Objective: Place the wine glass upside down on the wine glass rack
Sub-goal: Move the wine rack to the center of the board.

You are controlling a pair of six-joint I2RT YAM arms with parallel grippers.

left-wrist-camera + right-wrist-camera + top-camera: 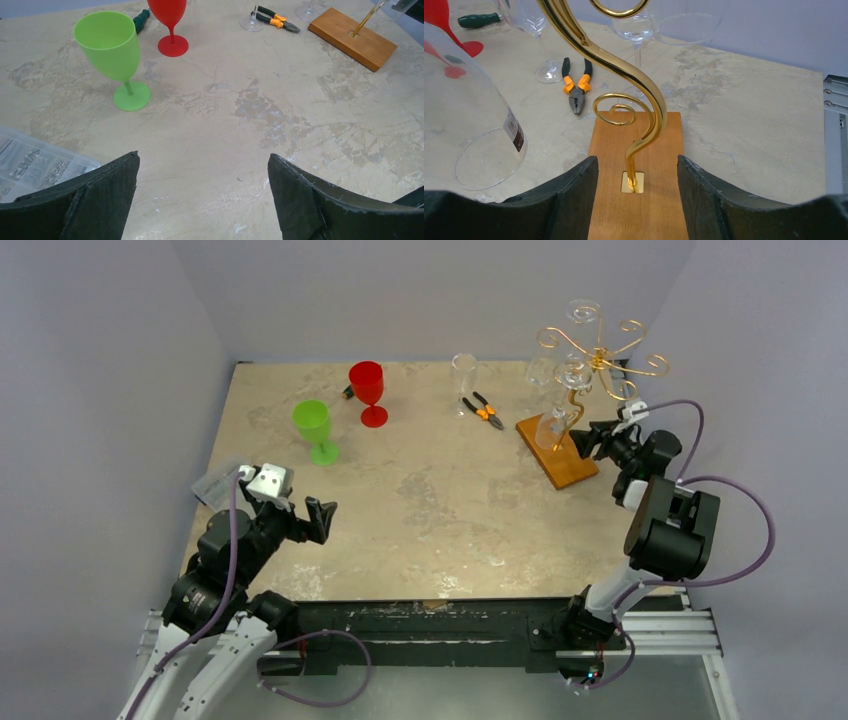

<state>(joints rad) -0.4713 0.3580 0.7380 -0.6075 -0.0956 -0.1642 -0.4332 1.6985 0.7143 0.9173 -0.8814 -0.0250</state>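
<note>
The wine glass rack [600,360] is sitting near the tabletop's far right corner. A clear wine glass [553,427] is hanging bowl-down on it, tilted, on the side of the stem facing the left edge. The right claw [638,162] is hovering over the rack's wooden base, jaws apart, gripping nothing. The left claw [204,160] is gaping wide open near the left edge.

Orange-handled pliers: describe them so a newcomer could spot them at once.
Near the beige table's far edge, look between the red plastic goblet and the gold wire rack's wooden base. The pliers lie flat by a clear glass's foot, the only item with orange-and-black handles.
</note>
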